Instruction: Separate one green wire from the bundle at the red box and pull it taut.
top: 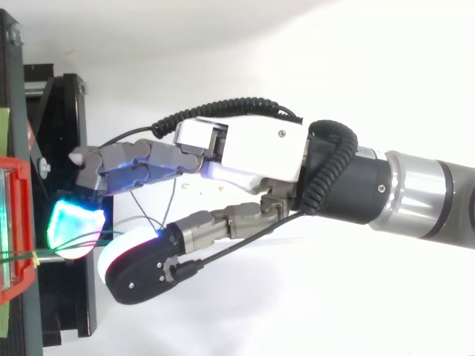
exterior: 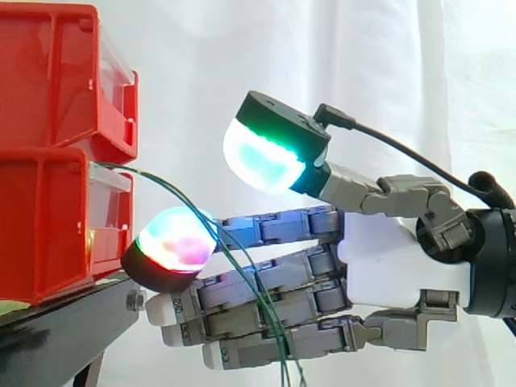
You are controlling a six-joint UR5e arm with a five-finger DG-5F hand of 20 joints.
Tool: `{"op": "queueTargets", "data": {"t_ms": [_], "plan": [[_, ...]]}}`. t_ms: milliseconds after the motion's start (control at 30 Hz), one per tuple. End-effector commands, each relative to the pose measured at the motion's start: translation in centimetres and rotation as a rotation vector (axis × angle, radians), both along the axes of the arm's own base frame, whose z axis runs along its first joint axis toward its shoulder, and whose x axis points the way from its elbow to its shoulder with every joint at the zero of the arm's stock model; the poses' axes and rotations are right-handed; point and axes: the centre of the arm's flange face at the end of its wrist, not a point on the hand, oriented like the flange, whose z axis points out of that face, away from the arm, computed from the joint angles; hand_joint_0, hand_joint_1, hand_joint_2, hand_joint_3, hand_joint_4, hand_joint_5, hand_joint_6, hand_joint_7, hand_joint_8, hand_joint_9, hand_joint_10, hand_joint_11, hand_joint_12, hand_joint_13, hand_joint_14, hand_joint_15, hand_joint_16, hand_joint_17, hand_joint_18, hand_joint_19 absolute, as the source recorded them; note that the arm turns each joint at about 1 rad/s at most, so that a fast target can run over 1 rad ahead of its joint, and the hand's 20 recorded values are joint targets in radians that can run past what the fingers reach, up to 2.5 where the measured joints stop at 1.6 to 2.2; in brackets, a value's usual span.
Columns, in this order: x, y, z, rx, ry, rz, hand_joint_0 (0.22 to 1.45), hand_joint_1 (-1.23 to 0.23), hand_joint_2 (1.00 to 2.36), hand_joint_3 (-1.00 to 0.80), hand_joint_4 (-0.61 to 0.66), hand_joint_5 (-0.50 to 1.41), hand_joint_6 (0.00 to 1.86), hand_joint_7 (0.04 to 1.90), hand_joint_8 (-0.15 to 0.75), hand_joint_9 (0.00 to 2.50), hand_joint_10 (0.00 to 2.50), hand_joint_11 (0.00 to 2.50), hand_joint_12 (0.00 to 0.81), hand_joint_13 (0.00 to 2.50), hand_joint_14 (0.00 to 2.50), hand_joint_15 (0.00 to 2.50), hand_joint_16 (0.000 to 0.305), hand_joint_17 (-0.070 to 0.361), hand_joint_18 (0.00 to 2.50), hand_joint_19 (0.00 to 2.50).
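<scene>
**Thin green wires (exterior: 262, 305) run beneath the raised thumb (exterior: 355, 189)**

Robot hand (exterior: 387, 258) spread, gripping nothing; straight fingers (exterior: 314, 266) point at the lower red plastic bin (exterior: 48, 226). The wires leave that bin, sloping down across the fingers.

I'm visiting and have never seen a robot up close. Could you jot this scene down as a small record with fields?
Setting: two stacked red plastic bins on a black stand, white curtain behind
Wires: thin green wires leave the lower bin and hang across the fingers
Hand: grey-and-white robot hand, open, fingers straight toward the bins, thumb raised
Progress: wires slack, none pulled taut
</scene>
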Motion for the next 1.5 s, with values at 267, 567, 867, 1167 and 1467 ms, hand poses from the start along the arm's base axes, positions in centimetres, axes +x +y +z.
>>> {"op": "queueTargets", "data": {"t_ms": [267, 567, 867, 1167, 1467], "plan": [[0.5, 0.6, 2.0, -0.010, 0.050, 0.007, 0.57, -0.59, 1.01, -0.43, 0.22, -0.11, 0.50, 1.08, 0.239, 0.56, 0.00, 0.12, 0.306, 0.20, 0.00, 0.02, 0.052, 0.116, 0.07, 0.00], [0.4, 1.0, 2.1, -0.004, 0.054, 0.009, 0.57, -0.60, 1.01, -0.40, 0.17, -0.10, 0.50, 1.20, 0.237, 0.56, 0.00, 0.13, 0.305, 0.20, 0.00, 0.02, 0.051, 0.115, 0.07, 0.00], [0.7, 1.1, 3.7, -0.010, 0.083, 0.011, 0.58, -0.64, 1.02, -0.32, 0.12, -0.15, 0.68, 1.09, 0.240, 0.56, 0.01, 0.19, 0.305, 0.21, 0.00, 0.02, 0.051, 0.115, 0.08, 0.00], [0.6, 1.1, 3.6, -0.003, 0.089, 0.012, 0.58, -0.65, 1.02, -0.26, 0.13, -0.19, 0.82, 0.94, 0.240, 0.56, 0.01, 0.23, 0.305, 0.21, 0.00, 0.02, 0.051, 0.115, 0.08, 0.00], [0.5, 0.9, 3.5, 0.005, 0.095, 0.011, 0.55, -0.60, 1.01, -0.38, 0.16, -0.19, 0.86, 0.92, 0.249, 0.57, 0.01, 0.23, 0.310, 0.22, 0.00, 0.03, 0.052, 0.118, 0.09, 0.00]]}}
